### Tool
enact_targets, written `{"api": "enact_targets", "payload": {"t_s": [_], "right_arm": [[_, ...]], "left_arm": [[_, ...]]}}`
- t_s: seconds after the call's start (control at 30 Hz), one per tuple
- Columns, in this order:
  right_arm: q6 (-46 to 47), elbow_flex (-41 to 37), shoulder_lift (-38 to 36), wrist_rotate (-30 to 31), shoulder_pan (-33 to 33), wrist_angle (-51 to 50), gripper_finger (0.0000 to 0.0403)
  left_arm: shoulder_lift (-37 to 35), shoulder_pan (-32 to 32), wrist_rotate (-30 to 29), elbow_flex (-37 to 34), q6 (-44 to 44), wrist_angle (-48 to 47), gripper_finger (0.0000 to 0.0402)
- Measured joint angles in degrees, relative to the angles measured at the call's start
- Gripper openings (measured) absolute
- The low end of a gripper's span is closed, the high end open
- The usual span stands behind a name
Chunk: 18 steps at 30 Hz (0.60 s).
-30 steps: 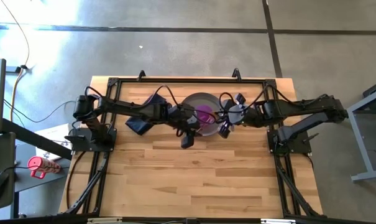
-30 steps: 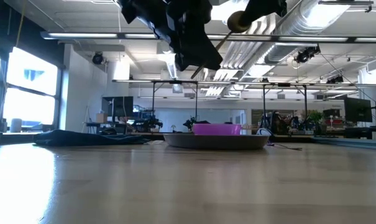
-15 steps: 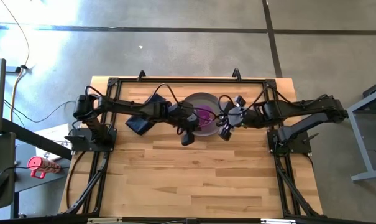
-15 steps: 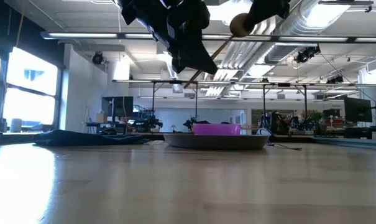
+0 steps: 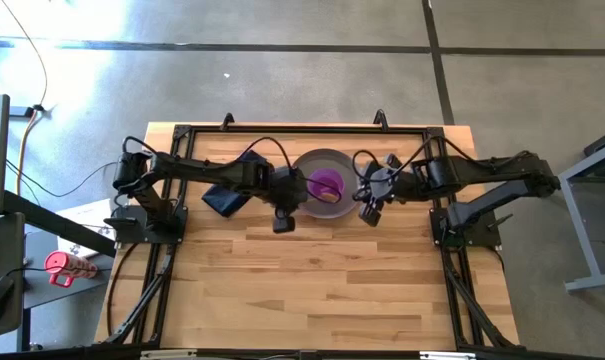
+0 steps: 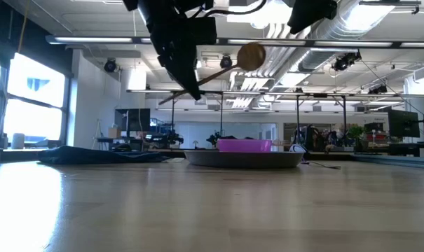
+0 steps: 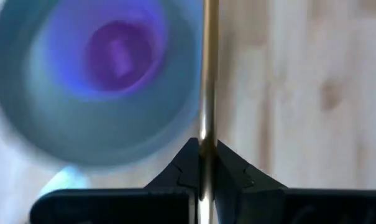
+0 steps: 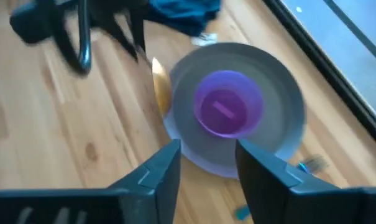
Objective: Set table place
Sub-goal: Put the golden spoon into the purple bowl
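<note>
A pale plank counter (image 5: pixel 312 290) in a black frame stands on grey concrete; the low view shows a bright workshop beyond. Far left lies a navy napkin (image 5: pixel 220 199). The left hand (image 5: pixel 283 218), raised, pinches a slim gold spoon (image 6: pixel 226 65) just left of the grey plate (image 5: pixel 304 166) carrying a magenta bowl (image 5: pixel 327 183). The right hand (image 5: pixel 369 211), fingers spread, hovers at the plate's right edge

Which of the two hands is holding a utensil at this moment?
The left hand, raised beside the plate, is shut on the gold spoon. The right hand is open and holds nothing.
</note>
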Motion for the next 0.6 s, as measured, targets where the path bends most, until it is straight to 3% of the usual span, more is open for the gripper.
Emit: {"api": "enact_targets", "payload": {"t_s": [0.2, 0.33, 0.6], "right_arm": [[1.6, 6.4, 0.0, 2.5, 0.0, -6.9, 0.0168], [1.8, 11.2, 0.0, 4.9, 0.0, -11.9, 0.0169], [9.1, 21.0, 0.0, 13.8, 0.1, -29.4, 0.0169]], "left_arm": [[0.5, 3.2, -7.5, 9.6, 4.2, -14.2, 0.0006], [2.9, 6.3, -8.6, 17.7, 8.6, -20.8, 0.0006], [14.9, 9.7, -9.4, 31.2, 16.6, -30.5, 0.0006]]}}
